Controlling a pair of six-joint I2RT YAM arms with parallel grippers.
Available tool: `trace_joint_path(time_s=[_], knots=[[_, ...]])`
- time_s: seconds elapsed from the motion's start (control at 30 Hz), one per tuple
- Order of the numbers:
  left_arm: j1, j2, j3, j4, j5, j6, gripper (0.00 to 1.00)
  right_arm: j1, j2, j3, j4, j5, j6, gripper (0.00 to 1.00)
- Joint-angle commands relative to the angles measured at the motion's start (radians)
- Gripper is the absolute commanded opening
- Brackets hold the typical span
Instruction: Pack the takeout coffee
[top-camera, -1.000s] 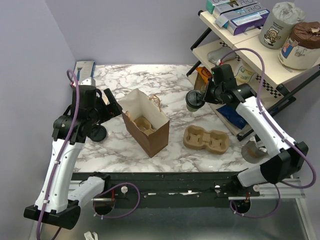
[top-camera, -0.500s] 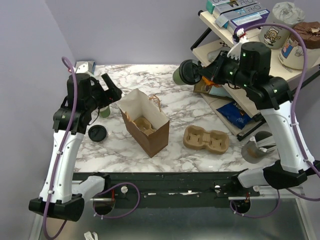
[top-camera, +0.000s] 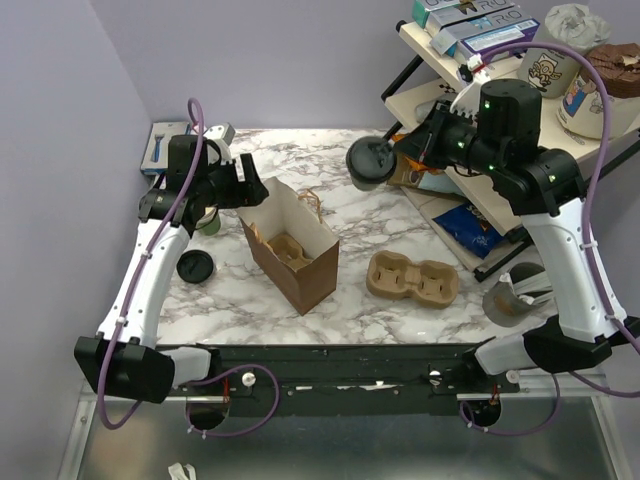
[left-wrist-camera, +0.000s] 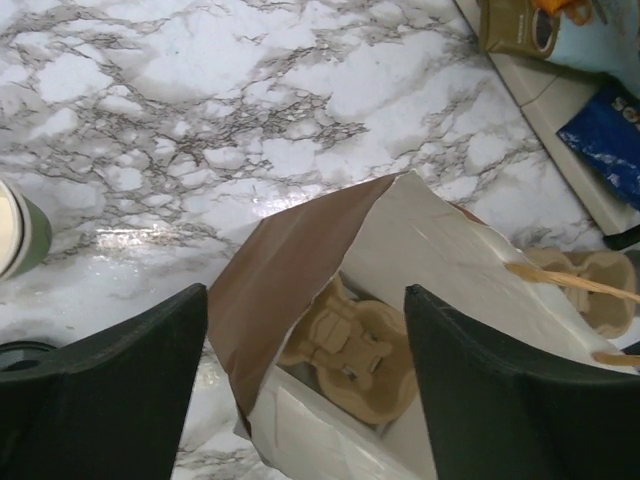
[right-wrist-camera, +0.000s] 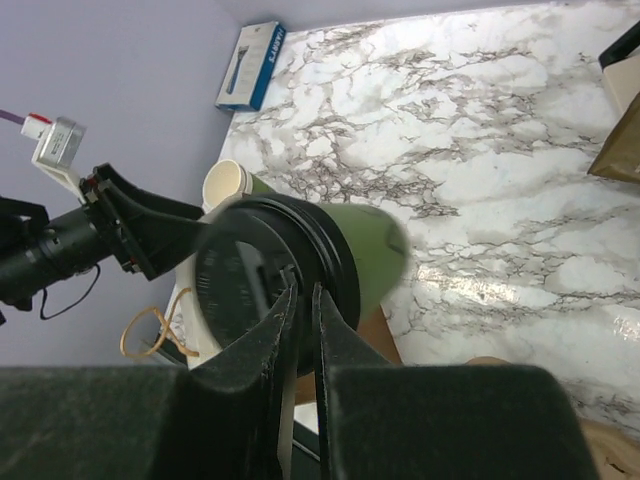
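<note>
Top external: right end effector (top-camera: 394, 157) clamped on takeout coffee (top-camera: 366, 163), cup tipped sideways; brown paper bag (top-camera: 300, 265) mouth lies left, lower. Left end effector (top-camera: 250, 190) open at bag rim.

Spotted the coffee (top-camera: 368, 162) up in the air: small dark-green cup, black lid on. Tipped over sideways, lid rim pinched by the right gripper (right-wrist-camera: 300, 296), high above the table (top-camera: 300, 160), well apart from the bag (top-camera: 300, 262).

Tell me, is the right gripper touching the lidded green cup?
Touching. Right wrist view shows the right gripper clamped on the takeout coffee's lid rim.
</note>
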Motion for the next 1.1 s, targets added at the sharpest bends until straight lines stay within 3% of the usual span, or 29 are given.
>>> trace_joint_path(time_s=[0.0, 0.1, 0.2, 0.6, 0.7, 0.73, 0.8, 0.83, 0.87, 0.93, 1.07], knots=[[0.001, 0.052, 0.018, 0.000, 0.024, 0.008, 0.75, 0.000, 0.000, -0.001, 0.000, -0.062, -0.008, 0.01], [0.000, 0.054, 0.024, -0.009, -0.013, -0.009, 0.53, 0.002, 0.000, 0.002, 0.011, -0.074, -0.009, 0.01], [-0.003, 0.038, -0.008, 0.017, -0.029, -0.032, 0.43, 0.002, 0.006, -0.005, 0.005, -0.049, -0.012, 0.01], [-0.006, 0.055, -0.019, -0.006, -0.108, -0.100, 0.38, -0.004, 0.075, -0.193, 0.028, 0.119, -0.135, 0.01], [-0.005, 0.057, -0.028, -0.015, -0.136, -0.124, 0.35, -0.004, 0.086, -0.285, 0.084, 0.082, -0.198, 0.16], [-0.005, 0.057, -0.030, -0.017, -0.171, -0.129, 0.31, -0.004, 0.079, -0.322, 0.124, 0.056, -0.244, 0.32], [-0.003, 0.060, -0.022, -0.031, -0.202, -0.132, 0.28, -0.004, 0.078, -0.383, 0.222, -0.016, -0.268, 0.52], [-0.002, 0.061, -0.017, -0.035, -0.228, -0.132, 0.25, -0.004, 0.087, -0.408, 0.238, -0.033, -0.278, 0.72], [-0.002, 0.061, -0.013, -0.049, -0.237, -0.132, 0.23, -0.003, 0.095, -0.412, 0.252, -0.062, -0.305, 0.79], [0.000, 0.054, -0.005, -0.055, -0.245, -0.123, 0.22, 0.008, 0.109, -0.452, 0.267, -0.136, -0.403, 0.87], [0.000, 0.034, -0.005, -0.067, -0.219, -0.068, 0.22, 0.043, 0.125, -0.573, 0.441, -0.113, -0.582, 0.91]])
